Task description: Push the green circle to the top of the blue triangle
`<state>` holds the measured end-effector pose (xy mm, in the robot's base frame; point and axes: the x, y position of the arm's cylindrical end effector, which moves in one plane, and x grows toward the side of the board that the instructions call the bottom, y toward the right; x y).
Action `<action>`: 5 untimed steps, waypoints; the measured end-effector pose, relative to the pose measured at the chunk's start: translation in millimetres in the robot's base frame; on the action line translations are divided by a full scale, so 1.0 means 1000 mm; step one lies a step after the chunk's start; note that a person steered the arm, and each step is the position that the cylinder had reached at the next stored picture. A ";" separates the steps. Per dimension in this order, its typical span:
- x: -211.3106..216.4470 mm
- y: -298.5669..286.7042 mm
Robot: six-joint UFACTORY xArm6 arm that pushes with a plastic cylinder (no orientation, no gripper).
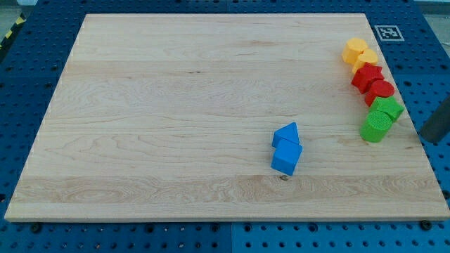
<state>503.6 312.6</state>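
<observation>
The green circle (375, 126) is a short green cylinder near the board's right edge, touching a second green block (388, 107) just above it. The blue triangle (287, 133) lies lower in the middle-right of the board, with a blue cube (286, 158) touching it from below. My tip (428, 139) is the lower end of a dark rod entering from the view's right edge. It sits right of the green circle, a short gap away, at the board's right edge.
A column of blocks runs along the right edge: two yellow blocks (358, 52) at the top, then a red star (367, 76) and a red block (381, 90). The wooden board (176, 119) lies on a blue pegboard.
</observation>
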 end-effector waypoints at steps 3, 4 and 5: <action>-0.003 -0.035; -0.003 -0.063; -0.003 -0.076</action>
<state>500.2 236.9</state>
